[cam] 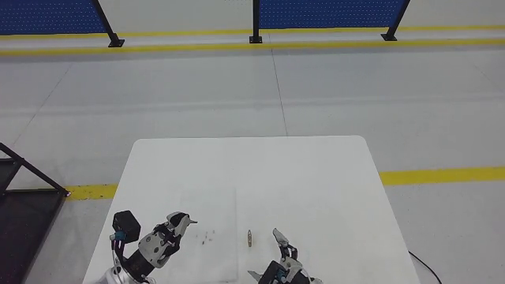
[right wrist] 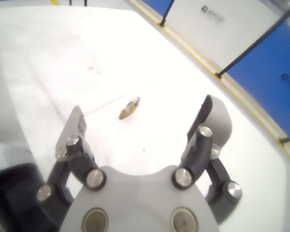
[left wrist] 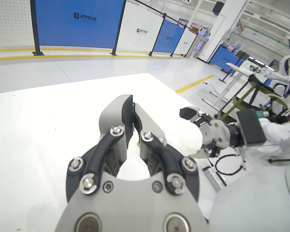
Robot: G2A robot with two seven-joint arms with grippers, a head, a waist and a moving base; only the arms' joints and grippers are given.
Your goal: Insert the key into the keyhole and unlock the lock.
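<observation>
Top view. Counted one padlock [cam: 248, 239] on the white surface [cam: 316, 181], close to the robot's edge, lying between two tools and touching neither. Logged left tool [cam: 183, 219] to the padlock's left, at the left edge of one faint rectangular sheet [cam: 217, 213] carrying a few dark specks. Logged right tool [cam: 265, 253] just to the padlock's right, spread wide.

Left wrist view. Found left tool [left wrist: 133, 102] clenched, ribbed pads pressed together at the tips; cannot tell whether anything sits between them. Spotted right tool [left wrist: 191, 134] farther off, released, two fingers well apart, near the surface [left wrist: 62, 102] edge.

Right wrist view. Found right tool [right wrist: 142, 103] released, gripping nothing, two fingers [right wrist: 215, 117] spread. Counted one padlock [right wrist: 128, 112] ahead of the gap: brass body, silver shackle, resting on the surface [right wrist: 159, 56], shackle end pointing away from the tool. Noted sheet [right wrist: 75, 78] edge running just beside the padlock.
</observation>
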